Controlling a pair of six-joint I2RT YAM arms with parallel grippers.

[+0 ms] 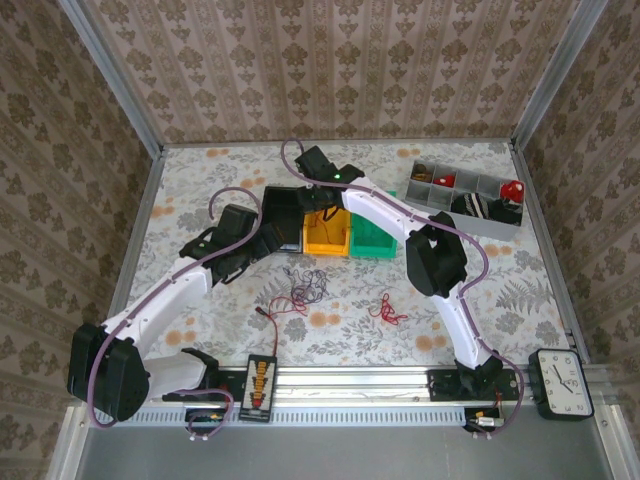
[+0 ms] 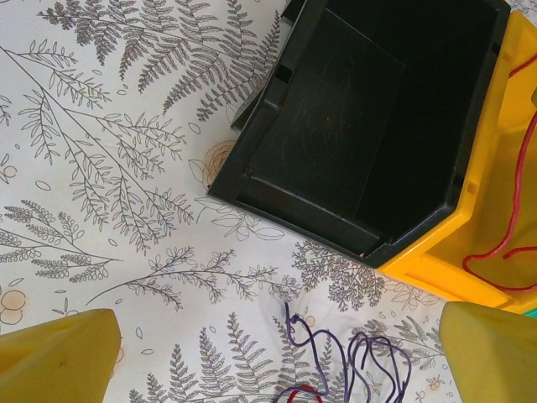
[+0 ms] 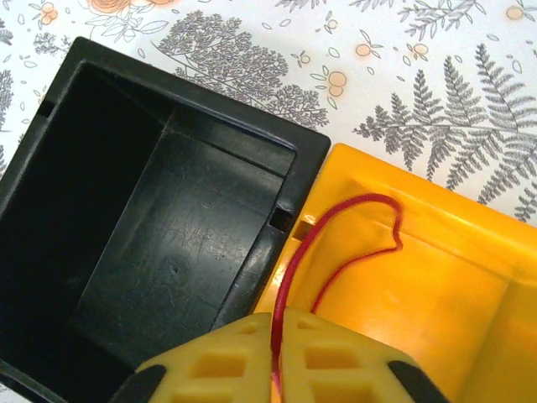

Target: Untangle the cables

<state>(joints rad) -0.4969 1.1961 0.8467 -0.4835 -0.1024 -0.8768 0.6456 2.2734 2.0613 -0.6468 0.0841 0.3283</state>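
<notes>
While the right gripper [image 3: 275,336] is clamping 1 red cable [image 3: 336,227] between its closed fingers and trailing it into the yellow bin [image 3: 436,277], the job is looking only partly done. A knot of purple and red cables [image 1: 305,288] is lying tangled on the table just in front of the bins, and 1 more red strand [image 1: 388,310] is sitting apart to its right. The left gripper [image 2: 273,361] is hanging with its fingers wide apart and empty over the purple loops [image 2: 369,361], near the black bin [image 2: 377,126]. The table [image 1: 500,290] is wearing a fern-and-flower print — busy ground for thin wires — and damask wallpaper panels [image 1: 330,60] are enclosing it on 3 sides.
</notes>
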